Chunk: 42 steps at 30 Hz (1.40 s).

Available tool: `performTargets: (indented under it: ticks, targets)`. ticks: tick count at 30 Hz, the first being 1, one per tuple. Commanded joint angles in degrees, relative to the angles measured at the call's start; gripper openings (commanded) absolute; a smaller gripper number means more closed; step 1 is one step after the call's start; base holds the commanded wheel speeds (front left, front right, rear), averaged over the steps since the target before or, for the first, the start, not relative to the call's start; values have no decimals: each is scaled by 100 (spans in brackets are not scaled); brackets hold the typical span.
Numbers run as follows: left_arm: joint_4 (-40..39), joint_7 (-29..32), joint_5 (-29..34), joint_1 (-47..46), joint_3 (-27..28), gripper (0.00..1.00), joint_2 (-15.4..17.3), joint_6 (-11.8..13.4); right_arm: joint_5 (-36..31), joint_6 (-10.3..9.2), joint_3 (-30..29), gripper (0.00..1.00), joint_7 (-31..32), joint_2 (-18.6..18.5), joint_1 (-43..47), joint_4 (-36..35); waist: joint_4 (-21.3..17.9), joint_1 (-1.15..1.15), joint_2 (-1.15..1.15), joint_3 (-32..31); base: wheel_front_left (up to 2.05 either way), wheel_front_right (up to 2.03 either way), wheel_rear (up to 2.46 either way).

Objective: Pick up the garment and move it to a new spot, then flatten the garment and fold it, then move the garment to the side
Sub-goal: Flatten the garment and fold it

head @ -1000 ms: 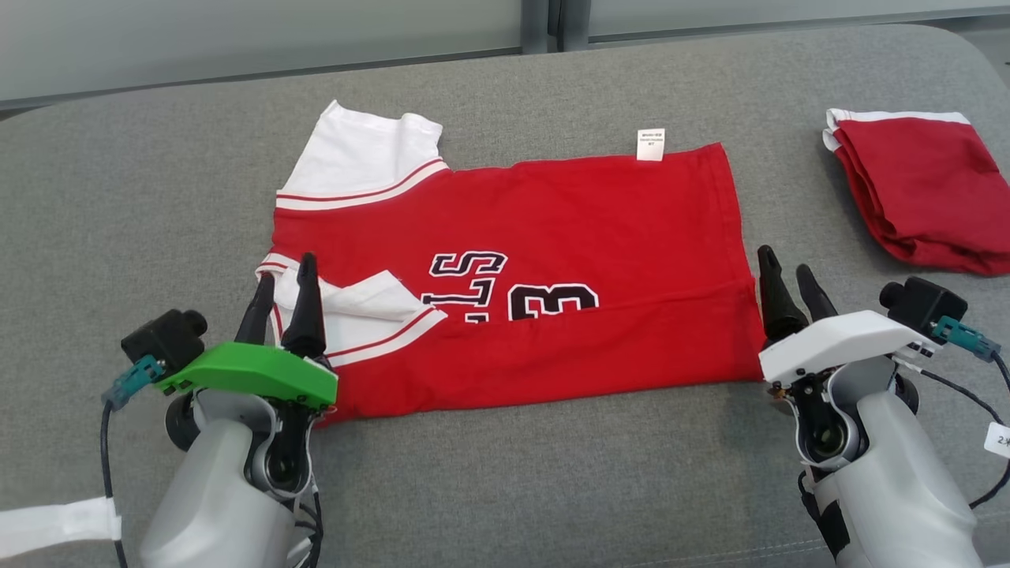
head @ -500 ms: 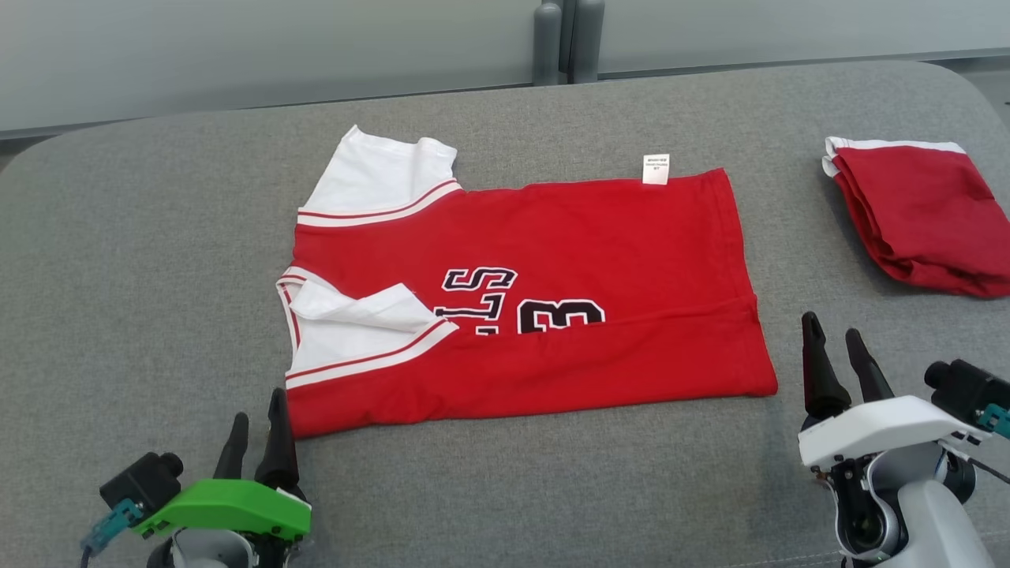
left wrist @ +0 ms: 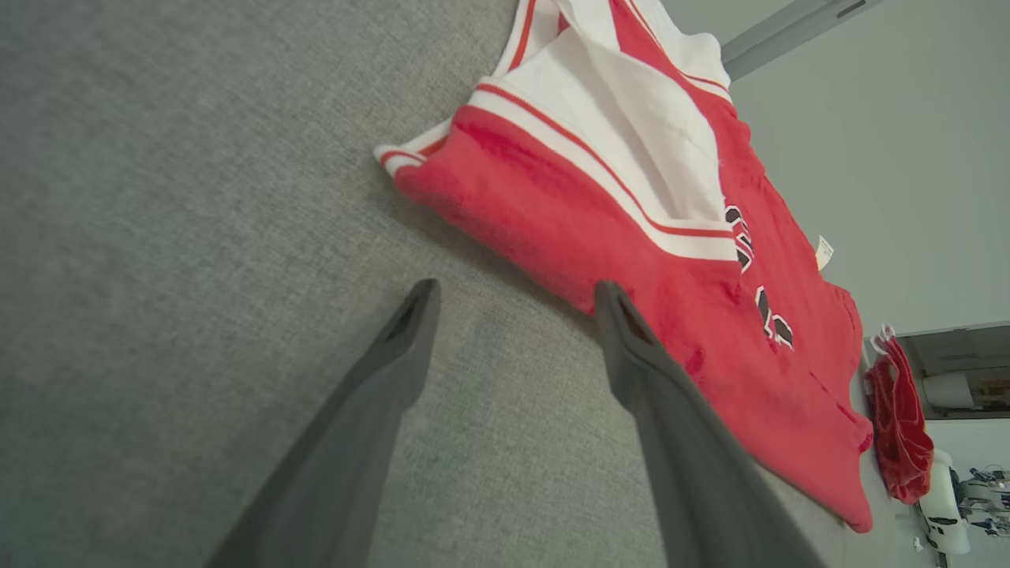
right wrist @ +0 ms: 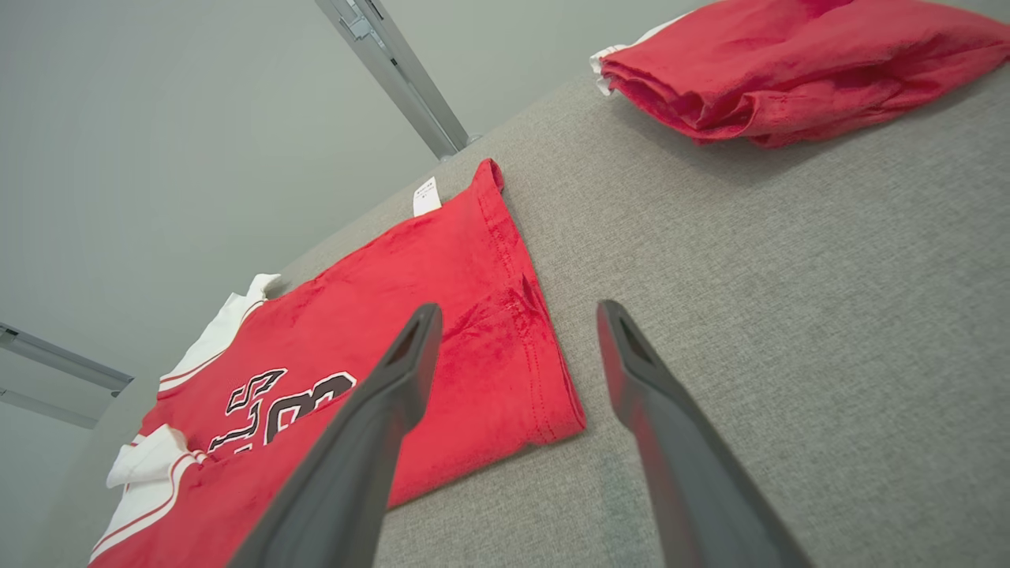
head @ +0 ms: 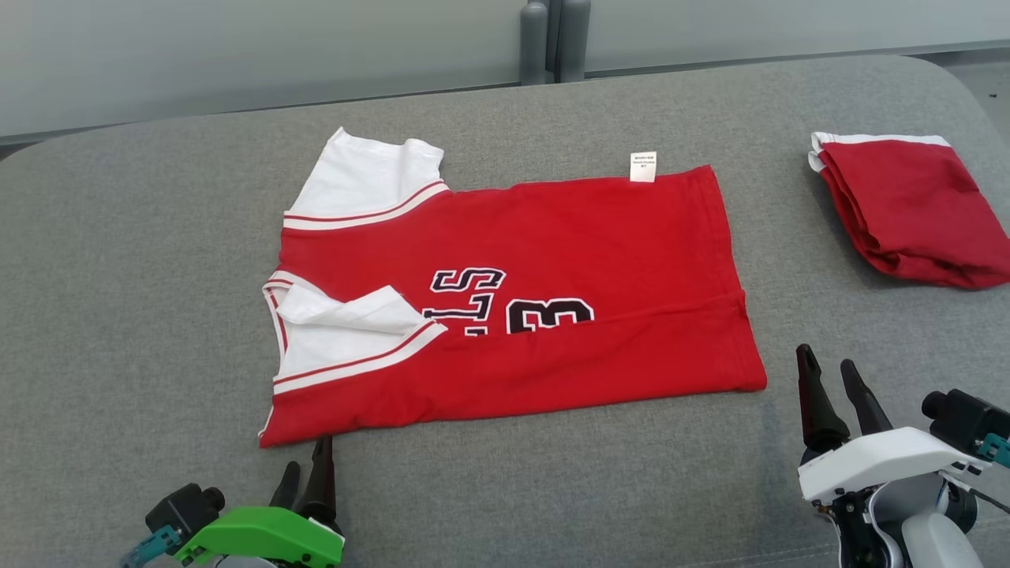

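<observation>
The grey padded surface point(head: 118, 276) fills most of the head view, with its rounded far edge running in front of a pale wall. Wide bare stretches lie to the left of the garment and along the near side, where both arms sit. The garment point(head: 600, 237), a red jersey with white, red-striped sleeves, lies flat across the middle. Its neck end is toward the left and its hem toward the right. The near long edge is folded up over the body, and one white sleeve is folded over on top of that fold. A second red garment point(head: 915, 213) is folded into a bundle at the far right, well apart from the jersey and cut off by the picture's edge. The left gripper point(head: 306, 454) sits low at the near left, with its fingers spread, empty and just short of the jersey's near corner. The right gripper point(head: 824, 355) is also spread and empty, over bare surface just off the hem's near corner. Black lettering with white outlines point(head: 505, 304) shows an S and a 3, but the fold hides its lower part, so the rest cannot be read. A small white tag point(head: 643, 166) sticks out at the far edge, and its print is too small to read.
</observation>
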Motion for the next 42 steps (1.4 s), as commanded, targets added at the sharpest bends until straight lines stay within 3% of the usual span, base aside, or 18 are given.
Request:
performTargets:
  ticks: [1,18,20,22,25,34,42]
  targets:
    - [20,-18,-53,28,30,100,5,13,43,2,-6,100,-13,-22,50,-28,-48,0,0,41,0,0,0]
    - [548,-334,-620,-506,450,100,-62,-138,-87,2,-22,100,87,-22,-42,-145,-296,0,0,186,0,0,0]
    - [668,-369,-651,-574,472,47,-56,-155,-87,2,-18,100,85,-22,-37,-144,-302,0,0,192,0,0,0]
    - [745,-405,-707,-631,474,33,-61,-187,-72,2,-13,100,95,-22,-27,-131,-298,0,0,188,0,0,0]
    - [854,-448,-732,-710,438,0,-66,-214,-46,2,1,100,104,-22,-8,-100,-287,0,0,175,0,0,0]
    - [527,-651,-735,-569,290,0,3,-252,79,2,53,100,201,-22,62,228,-166,0,0,138,0,0,0]
    - [99,-708,-649,-359,88,0,65,-250,250,2,162,100,166,-22,-212,1024,40,0,0,210,0,0,0]
